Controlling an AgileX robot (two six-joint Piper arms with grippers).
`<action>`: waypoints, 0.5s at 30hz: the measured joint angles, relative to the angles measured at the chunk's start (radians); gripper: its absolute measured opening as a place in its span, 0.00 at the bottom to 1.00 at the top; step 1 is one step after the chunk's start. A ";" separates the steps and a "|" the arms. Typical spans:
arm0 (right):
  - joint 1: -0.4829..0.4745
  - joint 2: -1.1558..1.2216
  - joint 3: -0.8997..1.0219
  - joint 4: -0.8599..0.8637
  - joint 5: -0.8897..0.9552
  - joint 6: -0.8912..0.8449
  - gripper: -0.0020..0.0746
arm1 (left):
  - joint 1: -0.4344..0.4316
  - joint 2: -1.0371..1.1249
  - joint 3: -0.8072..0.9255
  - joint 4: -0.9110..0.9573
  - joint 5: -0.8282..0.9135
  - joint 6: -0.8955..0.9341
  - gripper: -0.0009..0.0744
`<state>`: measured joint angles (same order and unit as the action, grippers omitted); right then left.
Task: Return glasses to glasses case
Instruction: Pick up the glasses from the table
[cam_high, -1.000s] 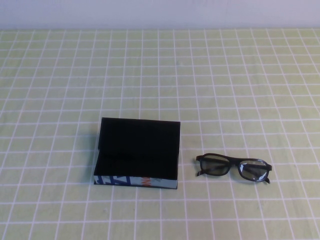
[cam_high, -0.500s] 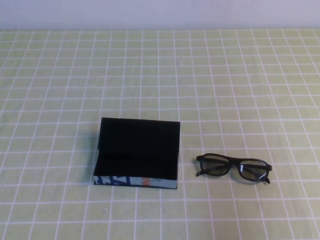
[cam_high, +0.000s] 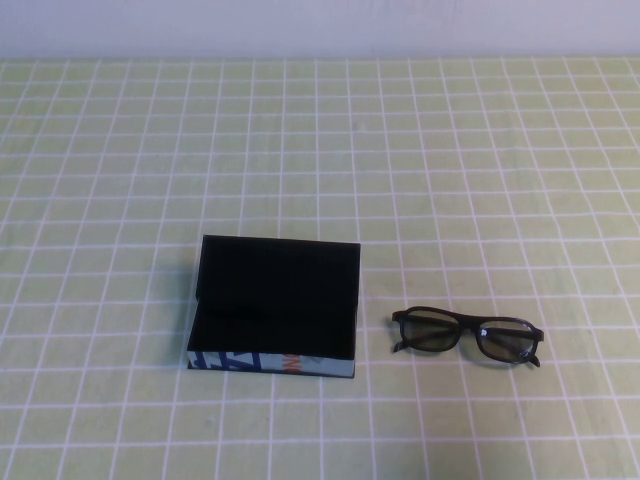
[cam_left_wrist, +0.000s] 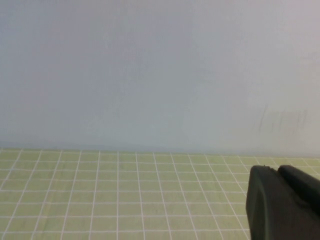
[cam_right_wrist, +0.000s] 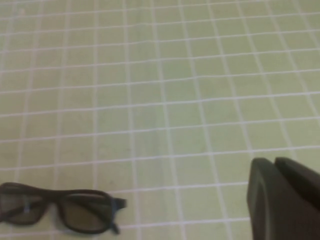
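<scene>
The glasses case lies open at the middle left of the table in the high view, its black flap lid up at the back and its pale blue front towards me, with nothing inside. The black-framed glasses lie on the cloth just right of the case, apart from it, arms folded. Neither arm shows in the high view. In the right wrist view the glasses lie some way off from my right gripper, which is shut and holds nothing. My left gripper is shut and empty, facing the back wall above the cloth.
A pale green cloth with a white grid covers the whole table. A plain light wall rises behind the table's far edge.
</scene>
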<state>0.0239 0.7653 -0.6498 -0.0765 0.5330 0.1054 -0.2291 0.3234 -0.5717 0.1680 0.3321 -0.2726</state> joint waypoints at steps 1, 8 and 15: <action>0.005 0.000 0.000 0.055 0.001 -0.013 0.00 | 0.000 0.000 0.000 0.000 0.006 0.000 0.01; 0.009 0.099 -0.031 0.217 0.118 -0.141 0.00 | 0.000 0.019 -0.002 -0.002 0.143 -0.002 0.01; 0.067 0.360 -0.228 0.241 0.334 -0.346 0.00 | 0.000 0.152 -0.002 -0.136 0.367 0.142 0.01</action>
<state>0.0910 1.1248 -0.8773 0.1643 0.8667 -0.2410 -0.2291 0.4755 -0.5740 0.0320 0.6991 -0.1306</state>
